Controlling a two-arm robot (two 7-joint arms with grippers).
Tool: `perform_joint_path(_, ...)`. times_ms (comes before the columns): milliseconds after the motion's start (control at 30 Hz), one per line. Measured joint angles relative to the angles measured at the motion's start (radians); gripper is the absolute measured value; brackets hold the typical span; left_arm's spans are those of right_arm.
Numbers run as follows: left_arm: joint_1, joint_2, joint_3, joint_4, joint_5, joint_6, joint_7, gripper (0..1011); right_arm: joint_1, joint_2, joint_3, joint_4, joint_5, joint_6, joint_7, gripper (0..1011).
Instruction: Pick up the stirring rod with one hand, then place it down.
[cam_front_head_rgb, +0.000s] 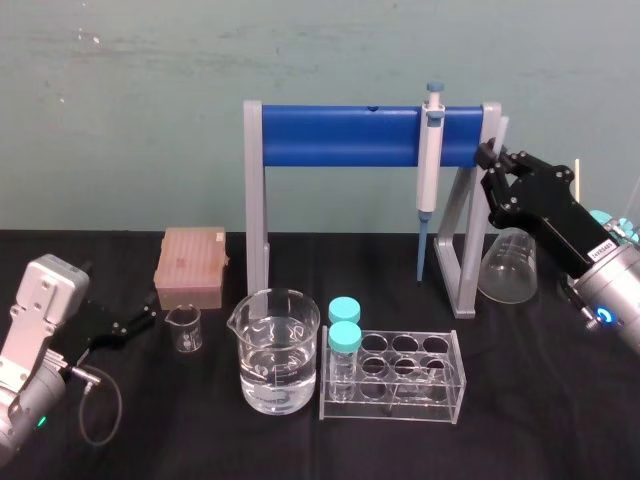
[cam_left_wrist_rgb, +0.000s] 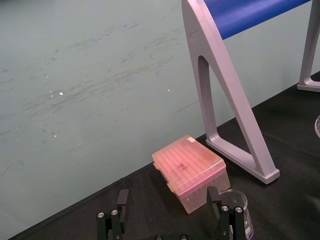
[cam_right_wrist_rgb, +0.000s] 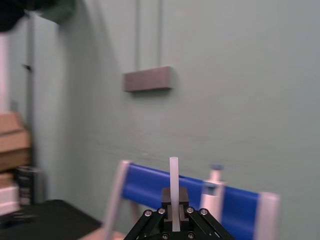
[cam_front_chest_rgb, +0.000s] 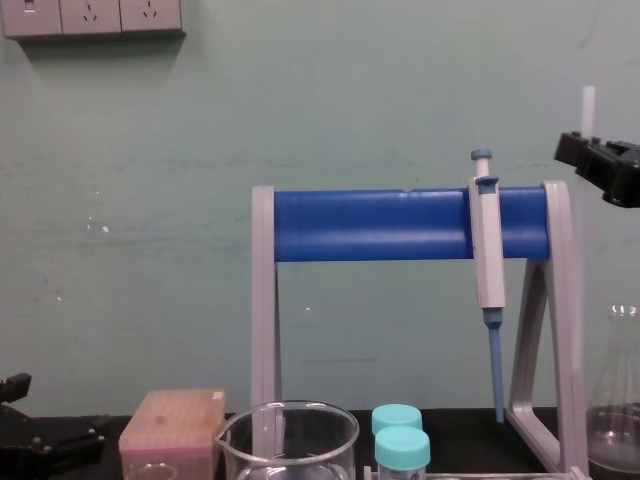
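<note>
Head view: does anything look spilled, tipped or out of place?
Nothing spilled or tipped. The thin translucent-white stirring rod stands upright, clamped in the raised black right gripper; the left gripper sits open, low at left.

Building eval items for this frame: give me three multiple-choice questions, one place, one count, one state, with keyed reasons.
1. Where is the grey-and-blue plastic pipette?
A) in the glass beaker
B) on the black table
C) hanging on the blue bar of the grey stand

2. How many teal-capped glass vials stand in the clear plastic tube rack?
A) one
B) two
C) four

3. State of the thin translucent-white stirring rod?
A) gripped upright by the black right end effector
B) lying on the table
C) standing in the beaker

1 C: hangs tip-down from the bar.
2 B: two teal caps, rack's left end.
3 A: right wrist view shows it clamped.
Left end effector sits open, low on the robot's left.
</note>
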Motion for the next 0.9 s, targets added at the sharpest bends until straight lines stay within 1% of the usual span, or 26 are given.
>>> perform_joint_path(67,0.000,0.000,0.000,0.000,0.000,0.000,0.000,1000,0.001,0.007,-0.004,0.000,0.037,0.008,0.041,70)
perform_joint_path(100,0.000,0.000,0.000,0.000,0.000,0.000,0.000,1000,0.002,0.016,-0.009,0.002,0.081,0.018,0.089,70)
perform_joint_path(133,0.000,0.000,0.000,0.000,0.000,0.000,0.000,1000,0.003,0.020,-0.013,0.002,0.102,0.024,0.114,70)
perform_joint_path(167,0.000,0.000,0.000,0.000,0.000,0.000,0.000,1000,0.005,0.027,-0.020,0.005,0.143,0.035,0.164,70)
perform_joint_path(300,0.000,0.000,0.000,0.000,0.000,0.000,0.000,1000,0.006,0.040,-0.035,0.012,0.204,0.049,0.247,71)
perform_joint_path(333,0.000,0.000,0.000,0.000,0.000,0.000,0.000,1000,0.006,0.046,-0.043,0.018,0.231,0.054,0.282,70)
perform_joint_path(400,0.000,0.000,0.000,0.000,0.000,0.000,0.000,1000,0.005,0.053,-0.057,0.027,0.256,0.056,0.328,70)
perform_joint_path(500,0.000,0.000,0.000,0.000,0.000,0.000,0.000,1000,0.003,0.064,-0.071,0.037,0.268,0.056,0.362,70)
perform_joint_path(600,0.000,0.000,0.000,0.000,0.000,0.000,0.000,1000,0.001,0.078,-0.091,0.050,0.263,0.046,0.385,70)
perform_joint_path(633,0.000,0.000,0.000,0.000,0.000,0.000,0.000,1000,0.000,0.083,-0.101,0.058,0.253,0.036,0.388,70)
perform_joint_path(667,0.000,0.000,0.000,0.000,0.000,0.000,0.000,1000,0.000,0.083,-0.101,0.058,0.253,0.036,0.388,70)
perform_joint_path(733,0.000,0.000,0.000,0.000,0.000,0.000,0.000,1000,0.001,0.091,-0.119,0.074,0.225,0.011,0.388,70)
perform_joint_path(900,0.000,0.000,0.000,0.000,0.000,0.000,0.000,1000,0.012,0.093,-0.141,0.103,0.190,-0.027,0.377,70)
